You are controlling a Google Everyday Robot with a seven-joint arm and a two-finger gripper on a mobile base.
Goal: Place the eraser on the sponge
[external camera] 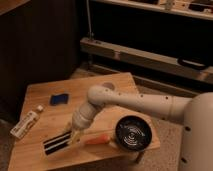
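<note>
I read the table (46, 109) as a clock face, with twelve at its far edge. My pincer (74, 136) was raised above the table near the front edge, at about six o'clock. It hung from the white arm (145, 102), which came in from three o'clock and bent down across the middle of the wood.

The pincer was fully closed, and its tip sat on the eraser's two o'clock end, pinching it there as far as I could make out. I could not tell whether that end was raised off the wood.

The eraser (56, 143), black with white stripes, was at about seven o'clock. It was slanted, with its long axis running from eight o'clock to two o'clock.

The sponge (59, 98) lay flat at about ten o'clock on the table, well apart from the eraser and at roughly twelve o'clock from it, with bare wood between them.

An orange carrot (97, 140) lay just beside the pincer on its three o'clock side. Past that stood a black bowl (134, 133), at about four o'clock near the table's corner. A white tube (26, 125) lay at nine o'clock by the left edge.
</note>
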